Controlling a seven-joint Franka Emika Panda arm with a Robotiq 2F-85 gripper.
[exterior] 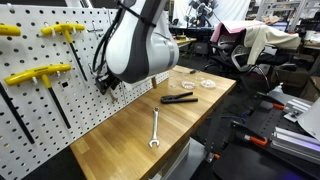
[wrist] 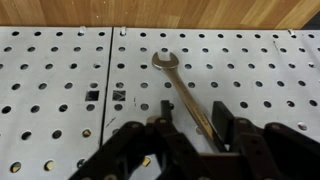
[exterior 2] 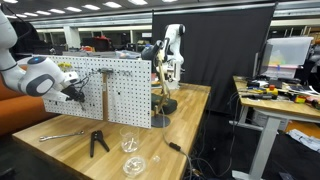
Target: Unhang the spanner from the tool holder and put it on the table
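Wrist view gave me the clearest look: the spanner (wrist: 185, 95) hung on the tool holder (wrist: 60, 90), its open-end head uppermost in the picture and its shaft slanting down across the white perforated panel. The gripper (wrist: 192, 130) was open, and I could see the two dark fingers (wrist: 222, 122) spread to either side of the lower shaft, which ran between them. It lay nearer one finger than the other; whether metal met pad I could not tell. A strip of wood ran along the top edge of that picture.

In an exterior view the table (exterior: 120, 135) carried another spanner (exterior: 156, 128) lying flat, with black pliers (exterior: 180, 98) farther along the top, close to it. Yellow T-handle tools (exterior: 40, 75) hung on the panel beside the white arm (exterior: 140, 45).
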